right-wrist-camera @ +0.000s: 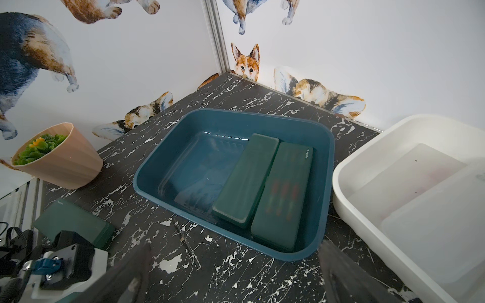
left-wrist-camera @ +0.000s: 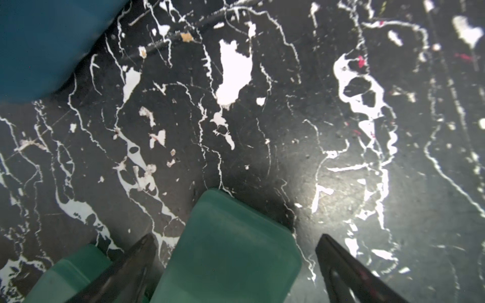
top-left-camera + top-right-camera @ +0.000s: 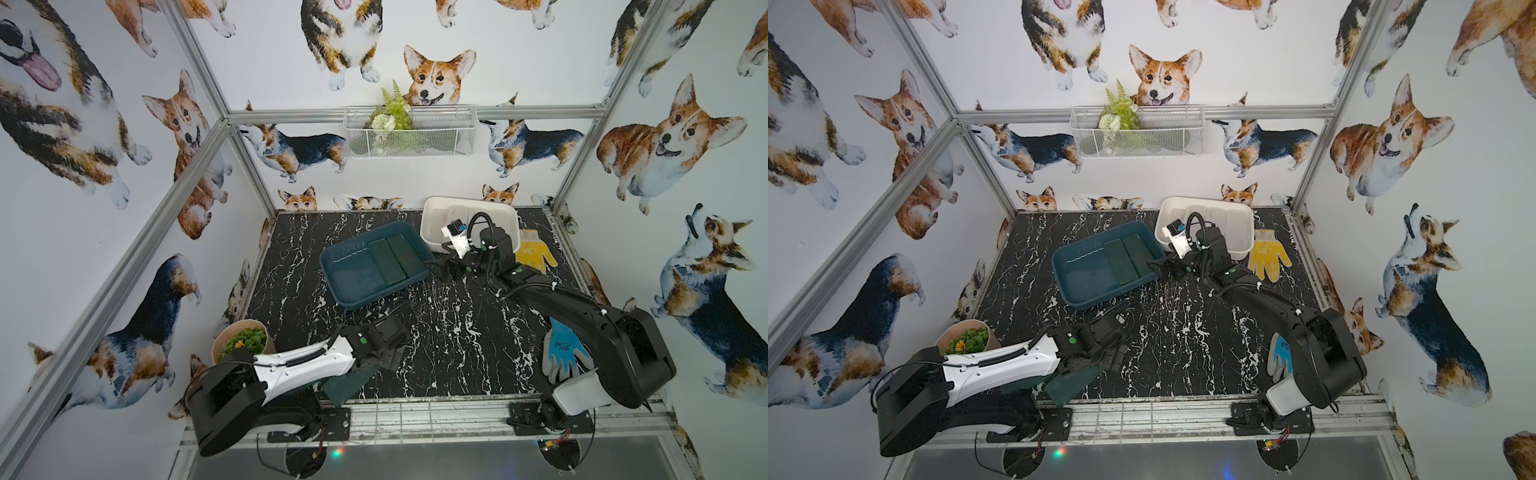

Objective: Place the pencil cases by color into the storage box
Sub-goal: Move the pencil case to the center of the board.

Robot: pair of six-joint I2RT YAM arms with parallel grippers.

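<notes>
**Op:** How far along?

**Eng:** About halfway on green, by my read. Two dark green oblong hard-plastic pencil cases (image 1: 246,181) lie flat, side by side, in your blue rectangular plastic bin (image 1: 262,115). Frosted white translucent pencil cases (image 1: 409,181) sit in the white plastic bin (image 1: 341,194). Count unclear, at least two. I see no white ones on the black marble-pattern table (image 3: 457,332).

**Op:** What's left?

**Eng:** Two more green ones on the table at the near edge, by your left arm. One green case (image 2: 236,267) lies between the fingers of your left gripper (image 2: 236,236). The second green case (image 2: 70,270) is just beside it, outside the jaws.

**Op:** Grippers?

**Eng:** Left: jaws spread, straddling that case, not pinching it. Right gripper (image 1: 236,245): spread wide, holding nothing, hovering just beside the blue bin's rim on the white-bin side.

**Op:** Next?

**Eng:** Probably you close left on the straddled case and carry it to the blue bin. There's free floor beside the two already in.
</notes>
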